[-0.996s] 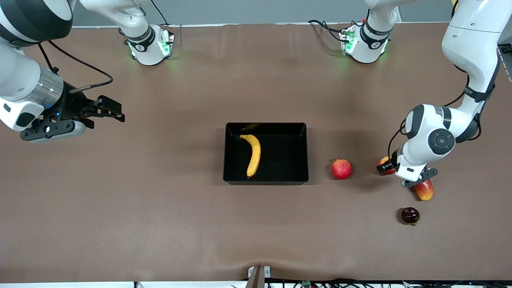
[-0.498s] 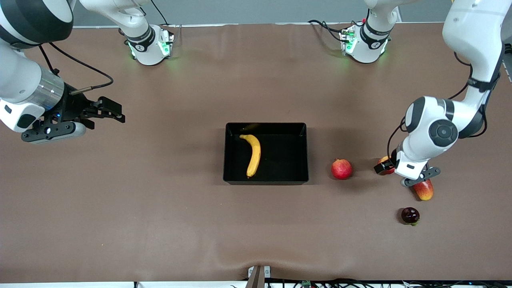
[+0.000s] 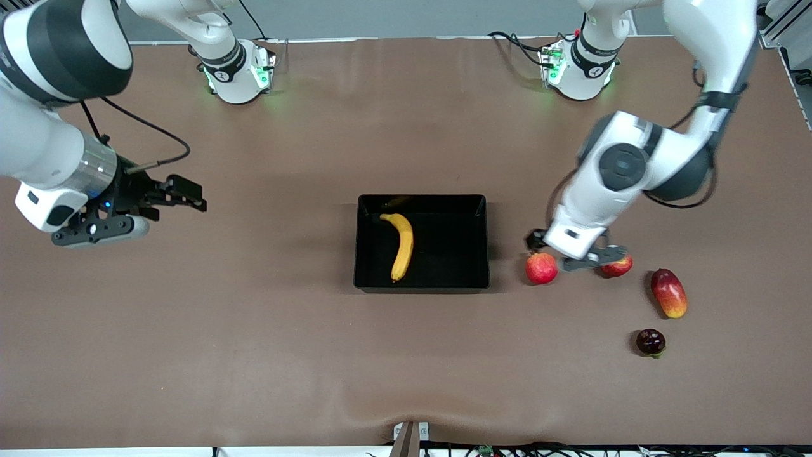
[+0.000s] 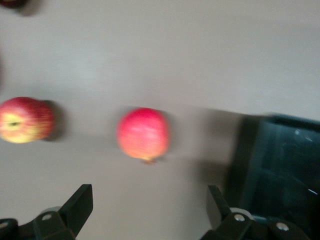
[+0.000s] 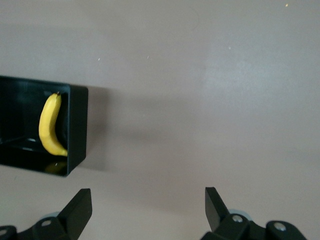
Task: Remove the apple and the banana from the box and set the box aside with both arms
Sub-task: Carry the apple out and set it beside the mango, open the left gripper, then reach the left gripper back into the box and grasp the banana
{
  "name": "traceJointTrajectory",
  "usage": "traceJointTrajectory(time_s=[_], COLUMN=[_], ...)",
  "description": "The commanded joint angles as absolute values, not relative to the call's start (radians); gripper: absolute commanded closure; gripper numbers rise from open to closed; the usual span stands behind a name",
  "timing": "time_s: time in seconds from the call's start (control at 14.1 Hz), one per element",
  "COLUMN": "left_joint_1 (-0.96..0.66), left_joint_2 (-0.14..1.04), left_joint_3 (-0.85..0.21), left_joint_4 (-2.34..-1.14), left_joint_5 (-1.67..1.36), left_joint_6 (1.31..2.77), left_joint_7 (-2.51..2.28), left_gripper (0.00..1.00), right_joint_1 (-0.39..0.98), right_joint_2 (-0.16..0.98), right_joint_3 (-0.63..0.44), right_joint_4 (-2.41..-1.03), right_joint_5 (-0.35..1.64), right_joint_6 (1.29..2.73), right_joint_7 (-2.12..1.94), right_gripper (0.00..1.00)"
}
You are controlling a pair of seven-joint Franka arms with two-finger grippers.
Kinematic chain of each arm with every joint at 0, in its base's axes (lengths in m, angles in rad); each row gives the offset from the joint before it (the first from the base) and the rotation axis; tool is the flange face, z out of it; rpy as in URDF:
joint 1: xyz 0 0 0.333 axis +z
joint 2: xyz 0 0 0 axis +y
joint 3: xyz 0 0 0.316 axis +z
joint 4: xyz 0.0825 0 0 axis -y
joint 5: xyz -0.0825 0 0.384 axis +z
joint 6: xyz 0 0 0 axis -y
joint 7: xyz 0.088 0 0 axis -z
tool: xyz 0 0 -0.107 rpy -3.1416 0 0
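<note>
- Your banana (image 3: 401, 245) lies alone in the box (image 3: 469, 279), close to the wall at the right arm's end of the table; in the right wrist view it curves along that wall (image 5: 50, 125).
- The apple (image 3: 617, 267) is already out, resting on the table toward the left arm's end, with the pomegranate (image 3: 541, 268) between it and the box.
- Your left gripper (image 3: 574, 251) is moving high over the gap between pomegranate and apple, jaws spread and holding nothing. In the left wrist view the pomegranate (image 4: 143, 133) sits between the fingertips' lines, with the apple (image 4: 25, 120) off to one side.
- Risk: if you drop here, a finger could clip the pomegranate or the apple and roll it, perhaps against the box.
- Your right gripper (image 3: 184, 193) hovers over bare table well apart from the box, jaws spread and empty.
- Risk: the banana hugs the wall, so a finger coming down on that side may land on the rim and shove the box.
- Risk: the mango (image 3: 668, 292) and the dark fruit (image 3: 650, 341) lie at the left arm's end; pushing the box that way would sweep all four fruits.
</note>
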State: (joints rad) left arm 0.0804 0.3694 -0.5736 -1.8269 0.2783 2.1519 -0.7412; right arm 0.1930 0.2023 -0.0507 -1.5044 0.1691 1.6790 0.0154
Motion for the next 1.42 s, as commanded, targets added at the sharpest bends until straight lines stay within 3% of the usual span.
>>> traceJointTrajectory(time_s=[0.0, 0.36, 0.64, 0.78, 1.35], left_joint_1=[-0.023, -0.184, -0.452, -0.521, -0.604], left_joint_2=[0.487, 0.656, 0.751, 0.822, 0.911], left_joint_3=[-0.566, -0.540, -0.341, -0.298, -0.247], left_joint_4=[-1.671, -1.455, -1.320, -1.254, -1.243], left_joint_5=[0.290, 0.293, 0.273, 0.265, 0.267], left_joint_6=[2.120, 2.115, 2.115, 2.118, 2.180], left_joint_7=[-0.767, -0.906, -1.032, -1.078, -1.126], left_gripper=[0.00, 0.00, 0.00, 0.00, 0.00], right_joint_1=[0.189, 0.201, 0.160, 0.134, 0.124], right_joint_2=[0.242, 0.241, 0.248, 0.255, 0.307], right_joint_3=[-0.058, -0.060, -0.061, -0.061, -0.061], right_joint_4=[-1.490, -1.486, -1.491, -1.491, -1.491], right_joint_5=[0.115, 0.091, 0.081, 0.081, 0.057], right_joint_6=[1.716, 1.724, 1.776, 1.776, 1.822], right_joint_7=[0.014, 0.025, 0.025, 0.025, 0.025], right_gripper=[0.00, 0.00, 0.00, 0.00, 0.00])
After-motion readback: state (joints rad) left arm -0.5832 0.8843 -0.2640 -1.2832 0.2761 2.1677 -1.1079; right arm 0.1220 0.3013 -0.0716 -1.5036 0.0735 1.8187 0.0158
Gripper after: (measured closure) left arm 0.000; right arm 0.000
